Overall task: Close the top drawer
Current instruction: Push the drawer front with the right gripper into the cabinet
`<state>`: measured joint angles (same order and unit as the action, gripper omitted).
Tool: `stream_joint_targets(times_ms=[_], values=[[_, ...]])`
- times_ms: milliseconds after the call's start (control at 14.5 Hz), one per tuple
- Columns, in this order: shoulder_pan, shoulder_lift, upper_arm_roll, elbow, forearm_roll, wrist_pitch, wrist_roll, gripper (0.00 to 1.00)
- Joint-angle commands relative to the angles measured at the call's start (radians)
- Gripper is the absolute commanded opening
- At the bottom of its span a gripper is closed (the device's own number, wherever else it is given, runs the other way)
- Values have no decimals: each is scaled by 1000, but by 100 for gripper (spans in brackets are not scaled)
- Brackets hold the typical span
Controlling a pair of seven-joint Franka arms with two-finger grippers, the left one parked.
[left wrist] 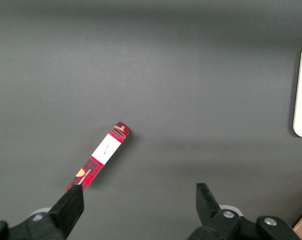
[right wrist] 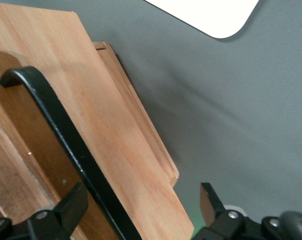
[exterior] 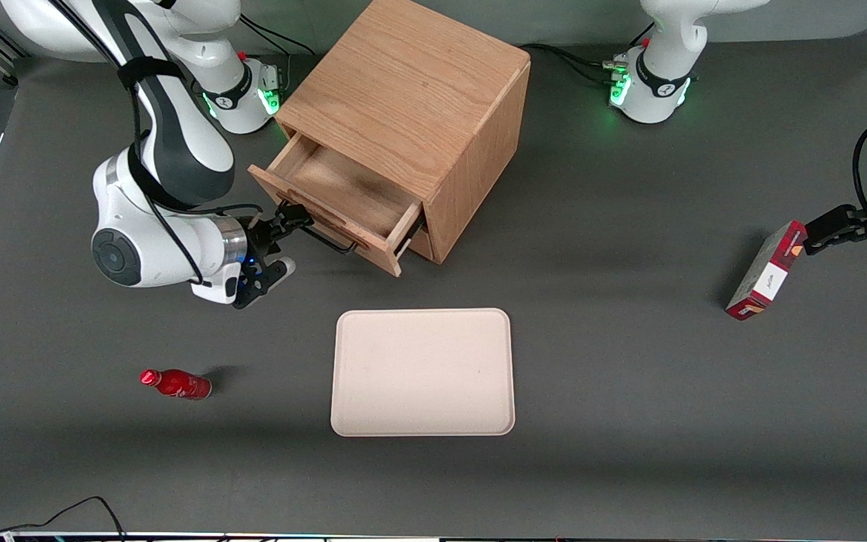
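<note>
A: Where is the top drawer (exterior: 343, 207)?

B: Upper middle of the front view, pulled well out of the light-oak cabinet (exterior: 411, 90). Its bare wooden floor shows, and its flat front faces the lower left of that frame, toward the working arm's end of the table (exterior: 629, 376).

A: And the gripper (exterior: 283, 226)?

B: Left of centre in the front view, right at the drawer front, level with the thin black bar handle (right wrist: 66, 135).

A: How do the fingers stand?

B: Spread wide. In the right wrist view one fingertip (right wrist: 73, 202) sits beside the handle and the other (right wrist: 208, 200) is well apart from it, over bare table. The handle and the edge of the drawer front lie between them.

A: Are they pressing on anything?

B: Hard to say. The first fingertip looks very near the drawer front, perhaps touching, but the angle does not settle it. Nothing is clamped.

A: What else is on the table?

B: A pale tray (exterior: 424, 372) nearer the front camera than the cabinet, a red bottle (exterior: 176, 383) lying at lower left, and a red box (exterior: 766, 270) toward the parked arm's end.
</note>
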<state>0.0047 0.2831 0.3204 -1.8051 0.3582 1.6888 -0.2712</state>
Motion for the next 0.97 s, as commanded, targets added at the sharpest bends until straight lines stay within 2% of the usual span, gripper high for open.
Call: stream_joint_targets(times_ms=[0,277,899], values=[[0,-80,16,-94,62,32,24,100],[-2,-151,45,-172,106,48,27,100],[-2,-235,72,-266,146,63,35,100]])
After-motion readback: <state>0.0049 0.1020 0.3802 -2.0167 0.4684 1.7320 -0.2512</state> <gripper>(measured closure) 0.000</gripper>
